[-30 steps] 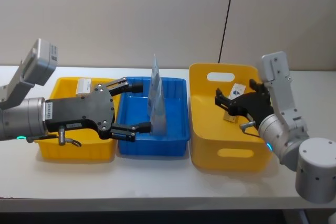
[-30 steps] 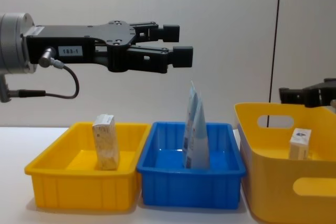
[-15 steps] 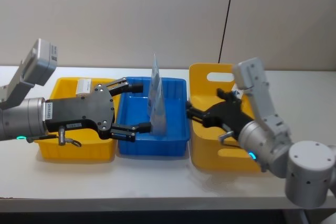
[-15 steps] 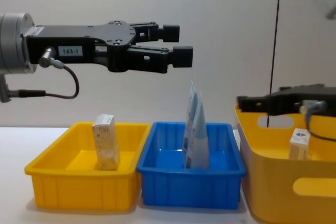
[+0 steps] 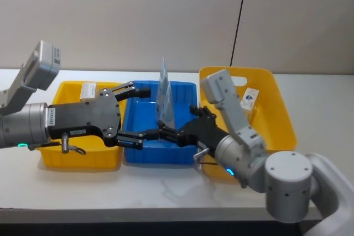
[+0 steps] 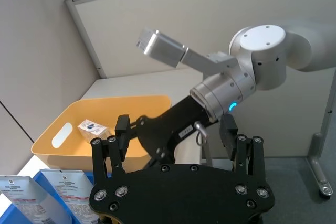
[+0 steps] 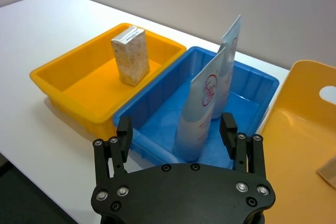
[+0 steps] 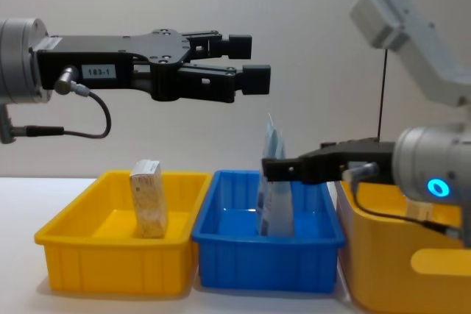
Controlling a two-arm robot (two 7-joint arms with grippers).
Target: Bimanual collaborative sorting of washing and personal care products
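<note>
Two slim pale-blue pouches (image 5: 165,100) (image 8: 274,196) (image 7: 202,108) stand upright in the blue bin (image 5: 160,156). A tan box (image 5: 88,89) (image 8: 147,198) (image 7: 131,56) stands in the left yellow bin (image 5: 77,158). A small white box (image 5: 249,96) (image 6: 92,129) lies in the big yellow bin (image 5: 276,114) on the right. My left gripper (image 5: 142,111) (image 8: 254,60) hovers open and empty, high over the blue bin's left side. My right gripper (image 5: 177,122) (image 8: 274,170) (image 7: 176,129) is open and empty, low at the blue bin's front right, pointing left at the pouches.
The three bins stand side by side on a white table (image 5: 166,192), against a grey wall. The two grippers' fingertips are well apart in height. Open table lies in front of the bins and to the far right.
My right arm has swung left from above the big yellow bin to the blue bin, its gripper now near the pouches. The left arm has not moved.
</note>
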